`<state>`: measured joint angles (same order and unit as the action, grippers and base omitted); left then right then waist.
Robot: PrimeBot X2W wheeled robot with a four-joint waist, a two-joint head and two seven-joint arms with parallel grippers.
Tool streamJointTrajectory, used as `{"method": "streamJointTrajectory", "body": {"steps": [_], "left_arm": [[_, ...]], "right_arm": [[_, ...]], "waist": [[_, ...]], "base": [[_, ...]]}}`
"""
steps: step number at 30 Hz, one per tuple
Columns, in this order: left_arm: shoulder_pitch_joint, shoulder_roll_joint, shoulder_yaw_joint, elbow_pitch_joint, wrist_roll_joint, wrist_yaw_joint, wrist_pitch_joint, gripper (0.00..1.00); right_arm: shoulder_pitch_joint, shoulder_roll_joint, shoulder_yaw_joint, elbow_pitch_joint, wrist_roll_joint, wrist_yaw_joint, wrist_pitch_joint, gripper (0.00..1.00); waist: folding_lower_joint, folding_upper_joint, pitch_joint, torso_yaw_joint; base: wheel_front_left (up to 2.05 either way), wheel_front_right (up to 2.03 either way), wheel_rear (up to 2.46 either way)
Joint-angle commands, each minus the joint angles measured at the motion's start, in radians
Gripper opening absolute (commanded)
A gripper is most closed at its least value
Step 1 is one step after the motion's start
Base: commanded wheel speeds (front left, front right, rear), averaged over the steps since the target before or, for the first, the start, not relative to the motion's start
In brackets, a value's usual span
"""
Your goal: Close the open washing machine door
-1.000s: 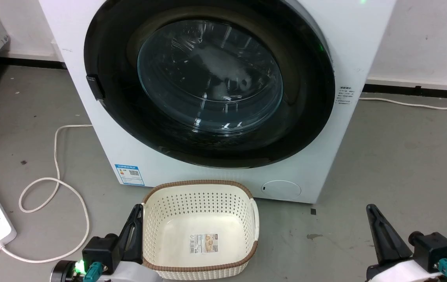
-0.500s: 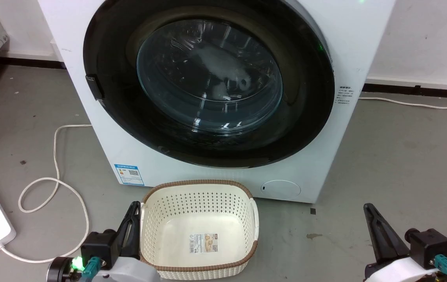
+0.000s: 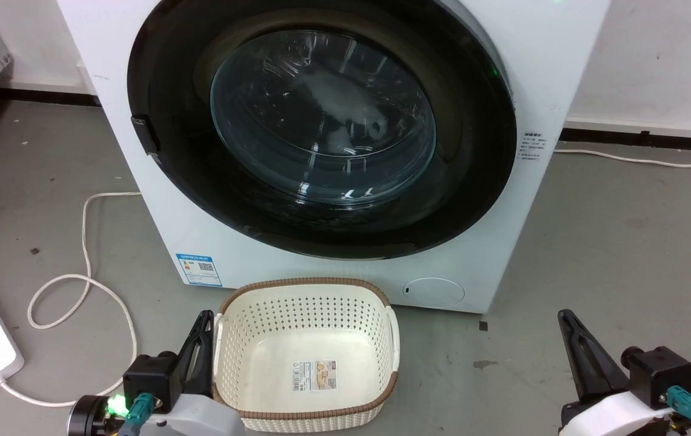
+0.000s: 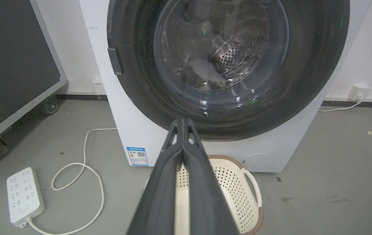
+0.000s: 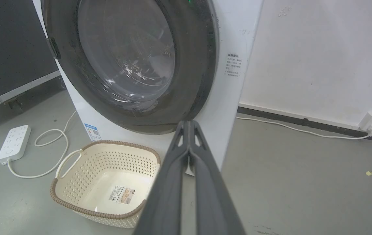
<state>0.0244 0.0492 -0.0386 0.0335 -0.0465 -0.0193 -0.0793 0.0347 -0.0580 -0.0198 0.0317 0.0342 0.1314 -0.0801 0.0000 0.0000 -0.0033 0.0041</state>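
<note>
Left fingers (image 3: 201, 342) shifted left — door (image 3: 321, 127) flush, glossy

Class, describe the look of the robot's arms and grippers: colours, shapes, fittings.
Left gripper and right gripper: long tapering dark fingers on a black boxy block. Behind, pale rounded forearm shells with teal plugs; a green light glows beside the left plug.

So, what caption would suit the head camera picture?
Washing machine door closed on the washing machine, basket before it, left gripper and right gripper low, shut.
</note>
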Motion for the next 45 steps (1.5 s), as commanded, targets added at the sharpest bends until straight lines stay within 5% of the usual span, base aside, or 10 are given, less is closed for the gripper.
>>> {"method": "streamJointTrajectory", "body": {"steps": [1,45], "left_arm": [[-0.012,0.001,0.006,-0.006,0.008,0.008,0.006,0.00],[-0.024,0.001,0.039,-0.033,0.046,0.019,0.079,0.00]], "right_arm": [[-0.013,0.005,0.003,-0.008,-0.007,-0.001,0.006,0.00],[-0.035,0.008,0.020,-0.032,-0.034,-0.001,0.080,0.00]], "waist": [[0.0000,0.0000,0.000,0.000],[0.0000,0.0000,0.003,-0.004]], "base": [[0.00,0.00,0.00],[0.00,0.00,0.00]]}}
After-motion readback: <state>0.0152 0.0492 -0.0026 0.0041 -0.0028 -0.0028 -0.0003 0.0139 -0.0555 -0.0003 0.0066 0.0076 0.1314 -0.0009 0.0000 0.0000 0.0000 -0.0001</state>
